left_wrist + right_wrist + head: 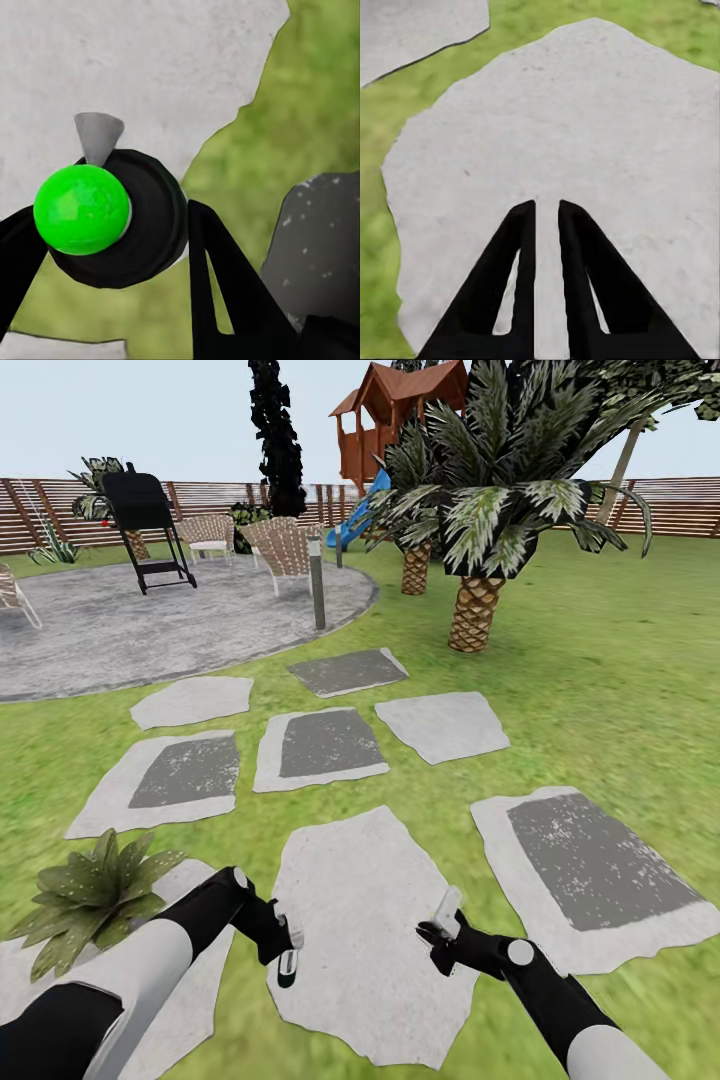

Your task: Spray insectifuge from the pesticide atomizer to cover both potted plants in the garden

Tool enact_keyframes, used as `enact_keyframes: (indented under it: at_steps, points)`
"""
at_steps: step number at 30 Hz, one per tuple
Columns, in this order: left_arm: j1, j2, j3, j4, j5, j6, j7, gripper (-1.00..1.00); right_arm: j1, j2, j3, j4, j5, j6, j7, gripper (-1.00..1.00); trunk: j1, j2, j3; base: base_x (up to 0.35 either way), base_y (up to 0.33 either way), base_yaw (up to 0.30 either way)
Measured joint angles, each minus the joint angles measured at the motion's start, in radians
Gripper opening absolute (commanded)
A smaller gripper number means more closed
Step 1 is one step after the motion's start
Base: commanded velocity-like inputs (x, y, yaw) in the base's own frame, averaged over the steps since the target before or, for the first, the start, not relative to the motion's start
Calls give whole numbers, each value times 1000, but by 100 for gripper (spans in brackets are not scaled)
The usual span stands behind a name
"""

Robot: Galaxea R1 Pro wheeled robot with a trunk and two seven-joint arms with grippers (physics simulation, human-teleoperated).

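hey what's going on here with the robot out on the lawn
The robot stands in the garden over a pale stepping stone. Its left gripper holds the pesticide atomizer, fingers closed around the bottle with its green cap facing the wrist camera. The right gripper is empty, fingers nearly together above the stone. One potted plant sits just beside the left arm. No spray is visible at this moment.

Both arms reaching fwd & down, elbows bent, black forearms converging toward centre. Left gripper (287, 956) pointing down, fingers (225, 292) clamped either side of the pesticide atomizer (112, 217), held upright. Right gripper (447, 922) pointing down, fingers (585, 285) nearly parallel w/ a thin gap between, holding nothing. Wrists level w/ each other, well apart.
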Motion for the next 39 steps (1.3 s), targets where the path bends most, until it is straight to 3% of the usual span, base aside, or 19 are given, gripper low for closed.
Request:
enact_keyframes:
  at_steps: [4,10,16,18,20,23,32,36,39]
  points:
    - [0,-5,-1,4,-1,-75,14,-100,0,32,23,-23,1,-1,88,-100,0,0,0,0,0,0]
    - [3,-17,-2,12,2,-93,50,-100,0,99,34,-45,2,0,100,-100,0,0,0,0,0,0]
    - [3,-40,-3,13,3,-130,62,-100,0,129,35,-46,2,0,102,-100,0,0,0,0,0,0]
    - [3,-44,-3,13,4,-133,79,-100,0,139,53,-45,2,0,102,-100,0,0,0,0,0,0]
    - [13,-48,-5,13,4,-135,87,-100,0,143,88,-46,2,1,101,-100,0,0,0,0,0,0]
    - [29,-48,-10,10,6,-160,88,-100,0,144,103,-47,2,1,100,-100,0,0,0,0,0,0]
    - [31,-50,-20,12,10,-242,22,-100,0,141,103,-47,4,1,99,-100,0,0,0,0,0,0]
    - [32,-68,-70,13,12,-249,15,-100,0,140,103,-47,4,1,99,-100,0,0,0,0,0,0]
    - [32,-85,-78,14,14,-249,14,-100,0,140,103,-47,4,1,99,-100,0,0,0,0,0,0]
